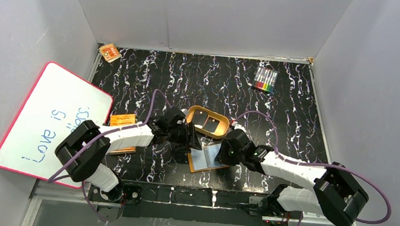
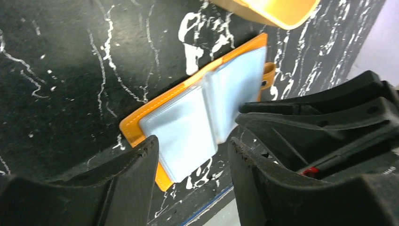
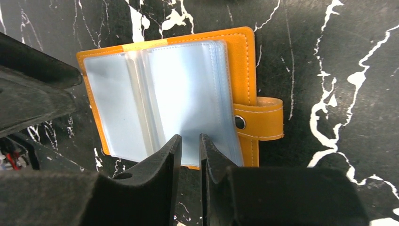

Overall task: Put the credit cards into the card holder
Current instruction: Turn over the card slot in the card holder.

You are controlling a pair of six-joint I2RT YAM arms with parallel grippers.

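The card holder (image 3: 244, 56) lies open on the desk (image 3: 339, 56) between both arms. The right wrist cam shows its snap tab (image 3: 263, 123) and the right pincer (image 3: 190, 137) nearly closed at a sleeve (image 3: 183, 80) edge, can't tell if it's actually pinching. Overhead adds the credit cards (image 1: 208, 121) in the tray (image 1: 226, 121) just behind it, and the left pincer (image 2: 193, 143) hovers open over the holder's corner.

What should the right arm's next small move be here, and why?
Probably close the right gripper on the edge of the top clear sleeve and lift it slightly. The card holder lies open and flat, the jaws stand narrowly apart at that edge, the left gripper is open and empty, and the black cards sit in the tray.
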